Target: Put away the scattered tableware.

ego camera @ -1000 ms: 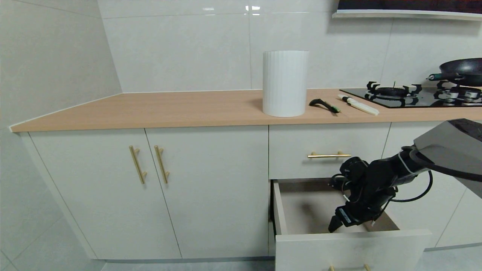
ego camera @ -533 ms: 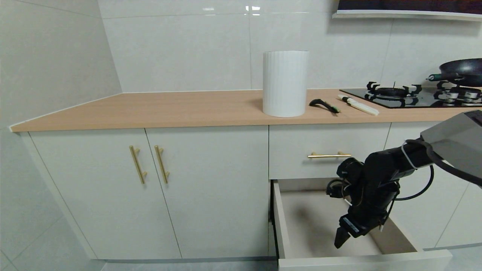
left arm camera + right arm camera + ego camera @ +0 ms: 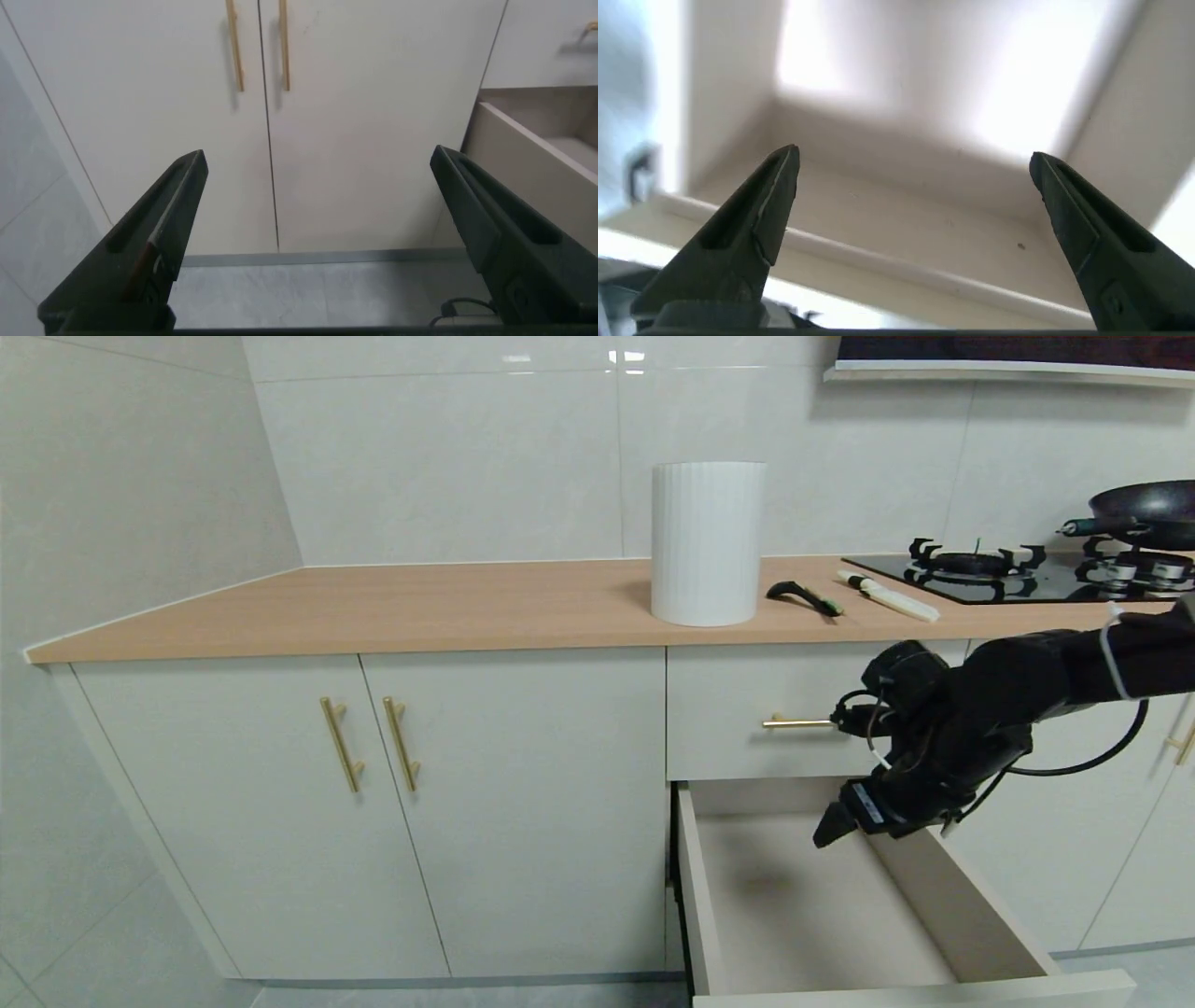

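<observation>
Pulled farther out than a second ago, the drawer [image 3: 803, 915] is found open with its bare floor exposed. The right gripper [image 3: 829, 828] has been raised from inside the drawer to above its rear part.
- Right gripper: jaws spread wide, nothing held.
- Left gripper [image 3: 318, 159]: jaws spread wide, nothing held; it is faced toward the cabinet doors [image 3: 271, 112] left of the drawer.
- Gold handle [image 3: 798, 721]: fixed on the shut front directly above the drawer.
- Countertop [image 3: 420, 607]: set above and beyond the drawer.
- Black-and-green peeler [image 3: 803, 595] and white utensil [image 3: 892, 597]: laid on the countertop above the drawer, just apart.
- White ribbed canister [image 3: 705, 543]: stood upright above the drawer's left edge.
- Hob [image 3: 1027, 574] with dark pan [image 3: 1144, 504]: placed farthest, right of the drawer.
</observation>
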Motion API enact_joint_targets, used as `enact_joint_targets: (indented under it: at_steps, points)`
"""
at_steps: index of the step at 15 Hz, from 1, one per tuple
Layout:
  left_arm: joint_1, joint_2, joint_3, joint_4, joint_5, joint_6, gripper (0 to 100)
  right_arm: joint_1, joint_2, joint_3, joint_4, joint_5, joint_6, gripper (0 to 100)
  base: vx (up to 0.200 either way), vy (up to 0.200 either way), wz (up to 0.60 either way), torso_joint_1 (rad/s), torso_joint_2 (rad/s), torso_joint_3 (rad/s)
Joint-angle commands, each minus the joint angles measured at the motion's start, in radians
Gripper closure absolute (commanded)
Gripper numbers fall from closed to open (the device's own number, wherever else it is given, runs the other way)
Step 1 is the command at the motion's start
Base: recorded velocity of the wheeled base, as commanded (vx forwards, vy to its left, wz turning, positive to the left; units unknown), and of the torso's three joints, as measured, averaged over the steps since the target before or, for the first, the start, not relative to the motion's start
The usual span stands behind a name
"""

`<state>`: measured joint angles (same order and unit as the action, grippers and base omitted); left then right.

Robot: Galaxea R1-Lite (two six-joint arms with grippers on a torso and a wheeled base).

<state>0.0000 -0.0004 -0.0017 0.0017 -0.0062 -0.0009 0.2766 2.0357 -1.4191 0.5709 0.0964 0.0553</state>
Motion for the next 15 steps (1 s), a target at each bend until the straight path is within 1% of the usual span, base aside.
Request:
enact_joint_targets:
  at_steps: [1, 4, 6, 8, 14, 15]
  points:
    - [0.000, 0.000, 0.000, 0.000, 0.000, 0.001, 0, -0.017, -0.131, -0.003, -0.011, 0.002, 0.009, 0, 0.000, 0.000, 0.00, 0.000, 0.00, 0.000]
    - [0.000, 0.000, 0.000, 0.000, 0.000, 0.001, 0, -0.022, -0.180, 0.000, -0.012, 0.002, 0.008, 0, 0.000, 0.000, 0.00, 0.038, -0.06, -0.014]
    - [0.000, 0.000, 0.000, 0.000, 0.000, -0.001, 0, -0.022, -0.169, -0.001, -0.014, 0.000, 0.008, 0, 0.000, 0.000, 0.00, 0.193, -0.06, -0.063]
    - [0.000, 0.000, 0.000, 0.000, 0.000, -0.001, 0, -0.022, -0.161, -0.001, -0.017, 0.000, 0.008, 0, 0.000, 0.000, 0.00, 0.249, -0.16, -0.178]
    - [0.000, 0.000, 0.000, 0.000, 0.000, -0.001, 0, -0.022, -0.160, -0.003, -0.026, 0.000, 0.008, 0, 0.000, 0.000, 0.00, 0.224, -0.57, -0.213]
    - [0.000, 0.000, 0.000, 0.000, 0.000, -0.001, 0, -0.020, -0.161, -0.003, -0.049, 0.002, 0.008, 0, 0.000, 0.000, 0.00, 0.256, -0.49, -0.212]
